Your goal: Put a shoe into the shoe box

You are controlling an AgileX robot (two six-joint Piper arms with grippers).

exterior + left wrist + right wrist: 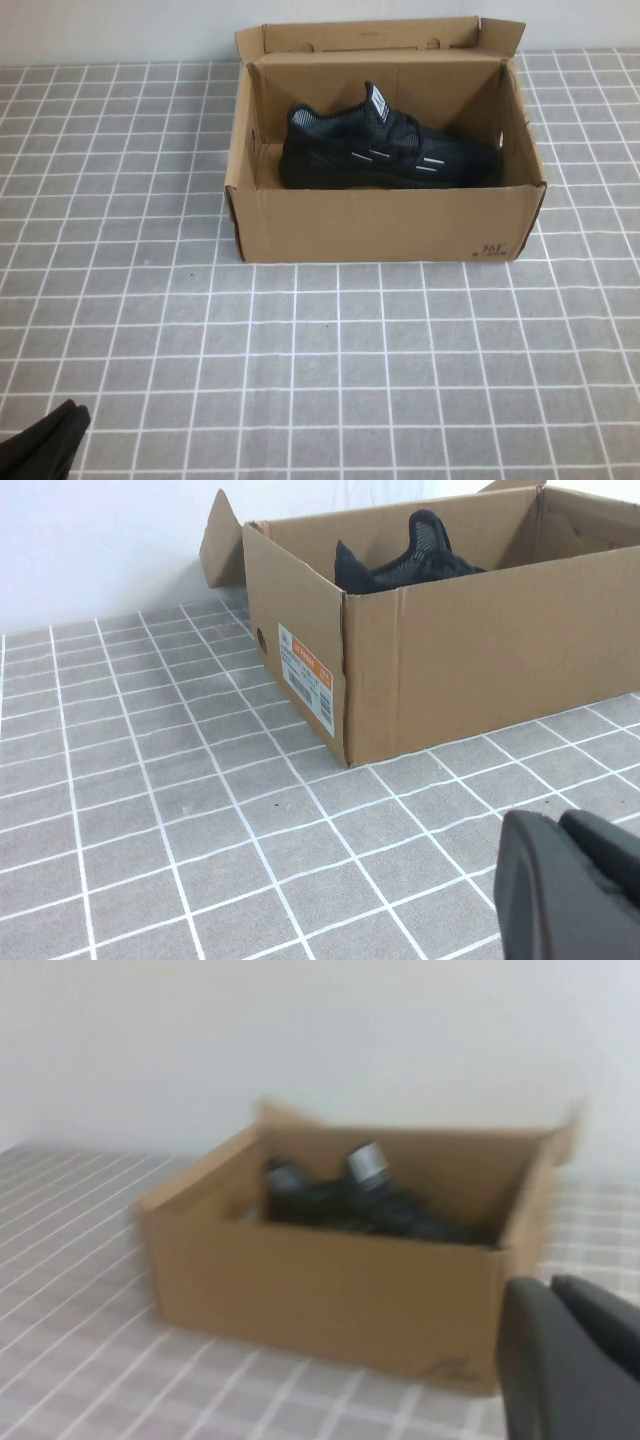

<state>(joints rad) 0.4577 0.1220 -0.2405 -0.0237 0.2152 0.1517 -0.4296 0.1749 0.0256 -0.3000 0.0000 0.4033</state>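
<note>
Shoe (385,150) lies inside the shoe box (380,225), on its sole, heel toward 9 o'clock, toe toward 3 o'clock, close against the box's front wall. Box sits at 12 o'clock on the grey tiled table (320,380), top open, lid flap standing up at the back.

Left gripper (40,445) sits low at 7 o'clock of the high view, well apart from the box; its fingers are shut, holding nothing.

Right gripper (570,1360) shows only in its wrist view, clear of the box; shut, holding nothing.
</note>
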